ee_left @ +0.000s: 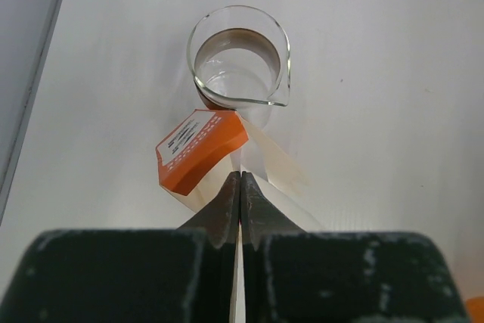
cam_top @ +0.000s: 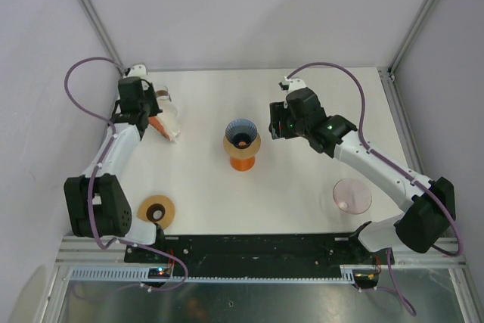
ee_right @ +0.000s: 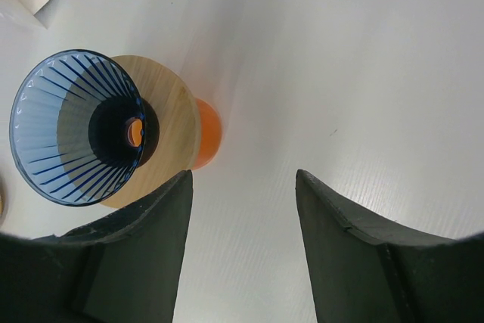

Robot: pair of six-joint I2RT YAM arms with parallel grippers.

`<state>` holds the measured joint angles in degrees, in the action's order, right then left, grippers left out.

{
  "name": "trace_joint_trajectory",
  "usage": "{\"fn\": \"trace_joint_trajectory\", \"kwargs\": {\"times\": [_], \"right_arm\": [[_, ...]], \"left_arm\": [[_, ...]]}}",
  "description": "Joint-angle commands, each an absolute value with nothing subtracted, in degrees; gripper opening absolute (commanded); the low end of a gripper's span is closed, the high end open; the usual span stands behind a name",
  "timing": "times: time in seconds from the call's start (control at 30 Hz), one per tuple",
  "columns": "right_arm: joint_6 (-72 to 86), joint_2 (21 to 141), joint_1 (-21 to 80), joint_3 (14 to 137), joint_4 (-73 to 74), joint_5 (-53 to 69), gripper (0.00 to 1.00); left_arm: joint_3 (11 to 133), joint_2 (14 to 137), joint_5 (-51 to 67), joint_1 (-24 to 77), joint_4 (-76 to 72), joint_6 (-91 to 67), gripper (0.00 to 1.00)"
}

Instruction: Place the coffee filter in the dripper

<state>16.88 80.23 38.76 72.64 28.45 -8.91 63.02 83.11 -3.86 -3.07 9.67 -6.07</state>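
Observation:
The blue ribbed dripper [cam_top: 241, 134] sits on a wooden collar and orange stand [cam_top: 242, 161] at mid-table; the right wrist view also shows the dripper [ee_right: 76, 126], empty inside. White paper coffee filters [ee_left: 274, 166] in an orange-labelled sleeve [ee_left: 200, 145] lie at the far left of the table [cam_top: 168, 129]. My left gripper [ee_left: 240, 176] is shut on a thin white filter edge there [cam_top: 151, 121]. My right gripper [ee_right: 242, 175] is open and empty, just right of the dripper [cam_top: 275, 128].
A clear glass beaker [ee_left: 240, 58] stands just beyond the filters [cam_top: 165, 98]. A pink glass dish [cam_top: 352, 196] lies at the near right. A wooden ring with a dark centre [cam_top: 157, 210] lies at the near left by the left arm's base.

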Motion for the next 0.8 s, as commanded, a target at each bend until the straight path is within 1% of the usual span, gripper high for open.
{"fn": "trace_joint_trajectory", "kwargs": {"times": [0.0, 0.23, 0.33, 0.53, 0.77], "right_arm": [[17.0, 78.2, 38.8, 72.8, 26.7, -8.5, 0.62], [17.1, 78.3, 39.0, 72.8, 26.8, -8.5, 0.62], [17.1, 78.2, 39.0, 72.8, 27.0, -8.8, 0.62], [17.3, 78.3, 39.1, 72.8, 27.0, -8.9, 0.62], [17.3, 78.4, 39.1, 72.8, 26.8, -8.9, 0.62]], "left_arm": [[62.7, 80.7, -2.2, -3.7, 9.6, -5.6, 0.0], [63.2, 85.3, -0.6, -6.7, 10.2, -5.6, 0.0], [63.0, 86.9, 2.3, -7.2, 11.0, -5.6, 0.0], [61.8, 88.1, 6.2, -7.3, 12.0, -6.0, 0.0], [61.5, 88.5, 7.8, -7.3, 12.8, -5.7, 0.0]]}}
